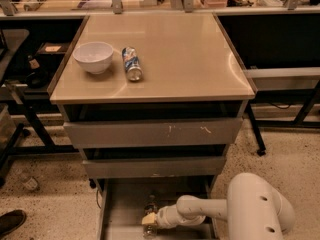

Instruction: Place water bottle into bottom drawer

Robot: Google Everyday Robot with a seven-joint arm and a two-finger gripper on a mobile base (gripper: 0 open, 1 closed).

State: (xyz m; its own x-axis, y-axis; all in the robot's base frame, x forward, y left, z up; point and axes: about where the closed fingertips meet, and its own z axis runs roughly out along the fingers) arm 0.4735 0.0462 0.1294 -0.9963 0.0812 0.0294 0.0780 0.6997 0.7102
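The bottom drawer is pulled open at the foot of the grey cabinet, a shallow tray with low side walls. My white arm reaches into it from the right. My gripper is low inside the drawer, near its middle front. The water bottle, small and clear, shows just behind the gripper's tip, inside the drawer. I cannot tell whether the gripper is holding the bottle or only touching it.
A white bowl and a blue-and-silver soda can lie on the cabinet top at the left. The scratched top drawer front and the middle drawer front overhang the open drawer. A shoe is at the bottom left.
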